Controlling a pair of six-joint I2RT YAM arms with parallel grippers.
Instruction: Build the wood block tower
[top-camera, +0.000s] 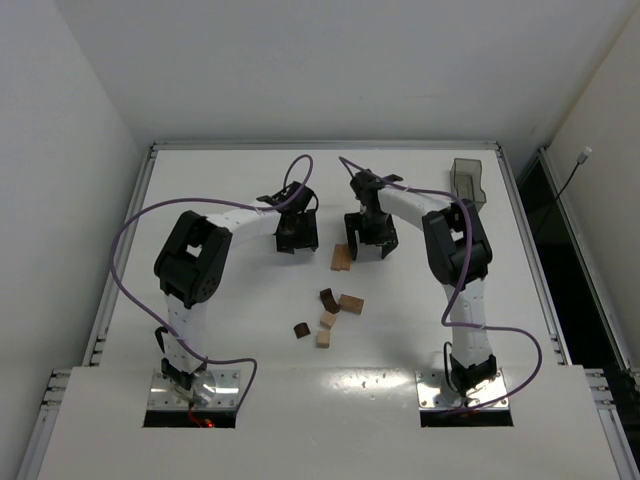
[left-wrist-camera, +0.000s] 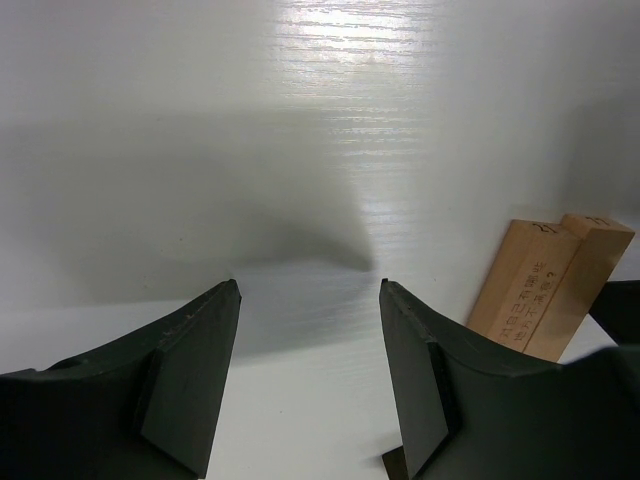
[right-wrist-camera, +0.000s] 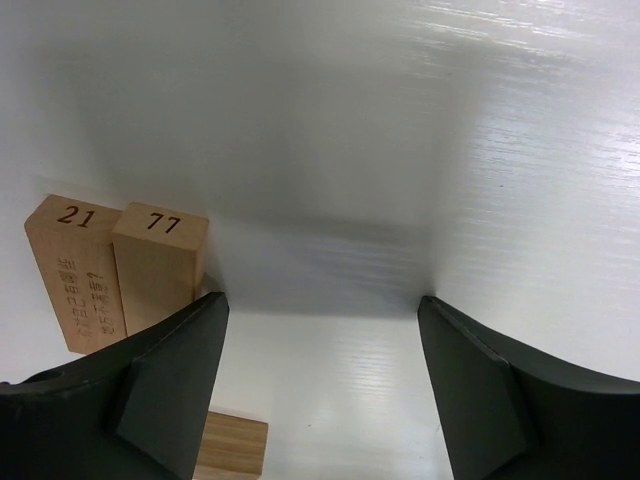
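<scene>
Hovering just right of the tower (top-camera: 342, 258), the right gripper (top-camera: 368, 252) is holding its jaws wide apart with nothing between them. The tower is sitting at frame centre and looks to be only two tan bars standing side by side. The left gripper (top-camera: 297, 246) is hanging part-open and empty just left of it. The loose blocks (top-camera: 328, 319) are lying lower centre, close together. Judging from this, the base is being finished; the next move is calling for fetching another block.

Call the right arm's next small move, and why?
Probably lift the right claw straight up: it is open and empty, with one finger right beside the two side-by-side tan bars, so swinging sideways could knock them. Loose blocks are there to fetch next.
</scene>
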